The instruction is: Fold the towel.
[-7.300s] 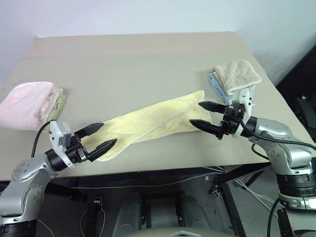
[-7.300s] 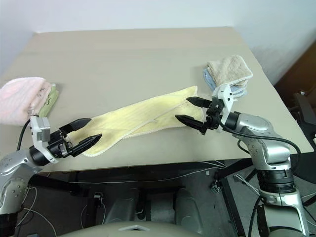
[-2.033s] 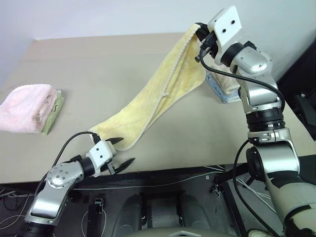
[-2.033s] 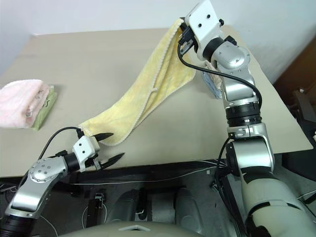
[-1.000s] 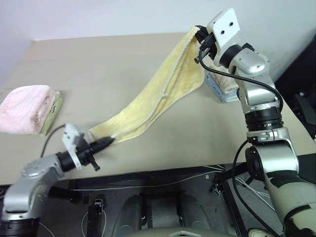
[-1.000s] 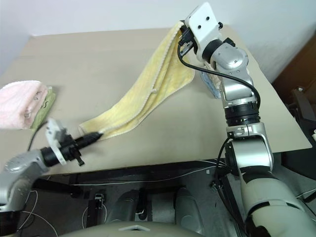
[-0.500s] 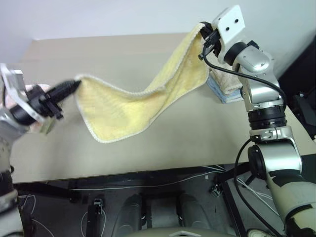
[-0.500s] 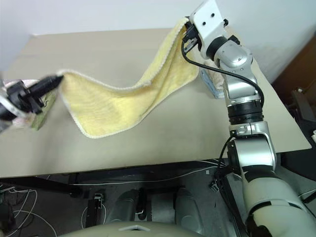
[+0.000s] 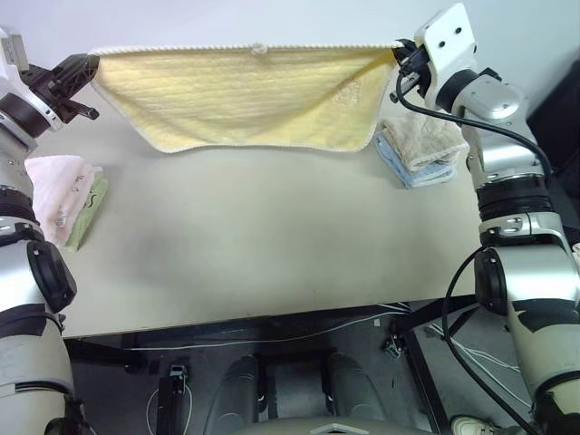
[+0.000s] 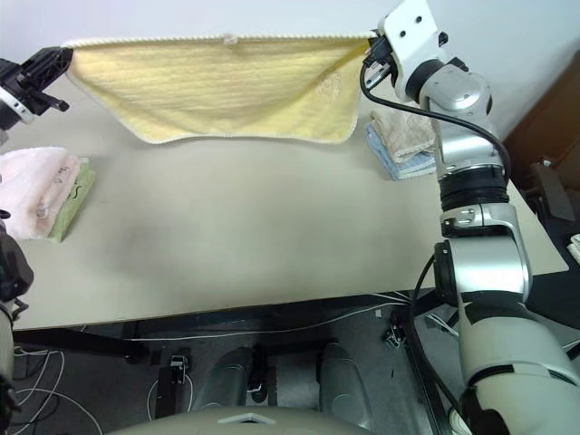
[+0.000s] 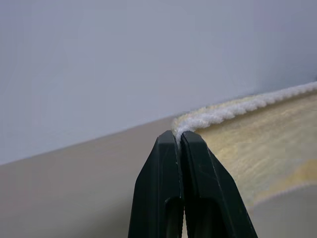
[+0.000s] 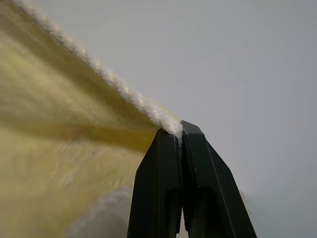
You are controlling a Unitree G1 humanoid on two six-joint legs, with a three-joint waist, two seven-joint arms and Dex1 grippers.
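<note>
Lab / robot test setup, not a home. Shown by: plain beige table (image 9: 272,245) set against bare pale wall (image 9: 227,23), no furnishings seen. Loose cables (image 9: 272,337) strung under table edge, black metal frame legs (image 9: 426,317) visible below. Small stacks of folded towels (image 9: 421,149) laid out at table sides as props, pink stack (image 9: 54,186) opp. side.

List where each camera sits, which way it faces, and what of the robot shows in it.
Left eye view: on the head, looking forward and down at the table; both arms hold the towel stretched in the air.
Right eye view: same head, same scene, beside the left eye.
Left wrist view: along the left gripper, jaws shut on the towel's hem.
Right wrist view: along the right gripper, jaws shut on the opposite corner.
Shared: every view shows the towel.
</note>
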